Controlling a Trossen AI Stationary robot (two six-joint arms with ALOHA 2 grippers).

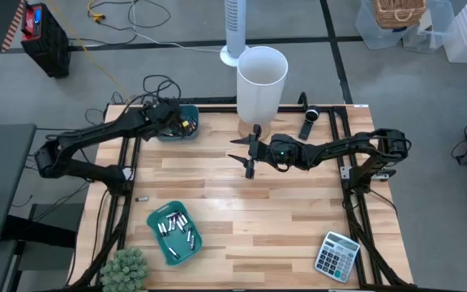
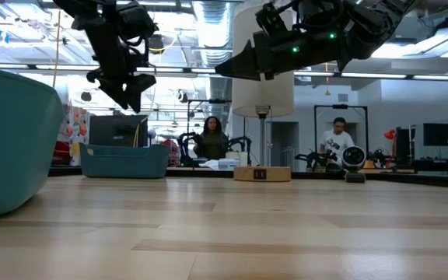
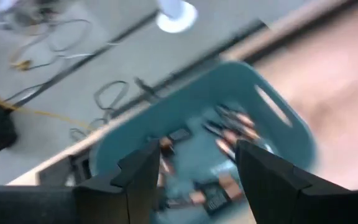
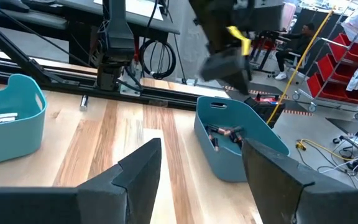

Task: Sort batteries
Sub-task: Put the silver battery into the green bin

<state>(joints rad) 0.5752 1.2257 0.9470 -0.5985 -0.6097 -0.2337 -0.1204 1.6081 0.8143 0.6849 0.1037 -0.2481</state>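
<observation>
Two teal bins on the worktop, far bin under the left gripper, jaws open and empty, several batteries below them, near bin holding about eight batteries, one loose battery outside it, right gripper mid-worktop, jaws open, empty.

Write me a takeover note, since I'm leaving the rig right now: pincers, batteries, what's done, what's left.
Left pincer: open above the far teal bin, empty.
Right pincer: open, empty, raised over the table's middle.
Batteries: dark ones in the far bin; silvery ones in the near teal bin; one loose cell on the table's left side.
Done: most cells binned.
Left: the loose cell.
</observation>
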